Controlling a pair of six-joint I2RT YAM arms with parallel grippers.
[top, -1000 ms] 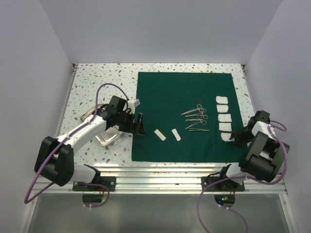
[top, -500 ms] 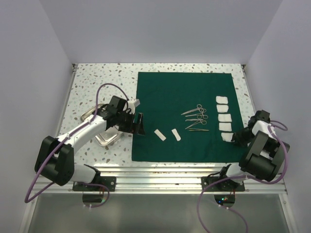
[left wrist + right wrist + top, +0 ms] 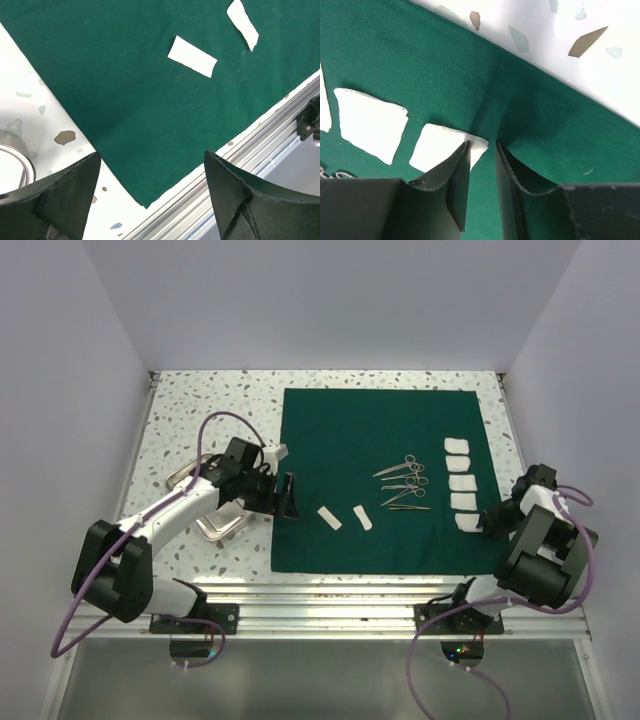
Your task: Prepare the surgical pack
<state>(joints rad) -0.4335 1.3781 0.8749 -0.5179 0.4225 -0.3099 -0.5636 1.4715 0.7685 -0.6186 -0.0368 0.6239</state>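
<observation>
Left arm (image 3: pixel 170 510) was extended forward; left gripper (image 3: pixel 151 165) was angled downward, jaws spread wide; right arm (image 3: pixel 535 540) was folded back; right gripper (image 3: pixel 483 146) was lowered, jaws narrowly parted.

The drape (image 3: pixel 340 440) is matt green woven cloth, creased in places. The gauze (image 3: pixel 370 122) is white, soft-looking fabric with neat edges. The instruments (image 3: pixel 405 480) and tray (image 3: pixel 15 160) are glossy metal. The table (image 3: pixel 210 405) is smooth speckled stone-look, its rail (image 3: pixel 330 590) brushed metal. The fingers (image 3: pixel 65 200) look like matt black plastic.
</observation>
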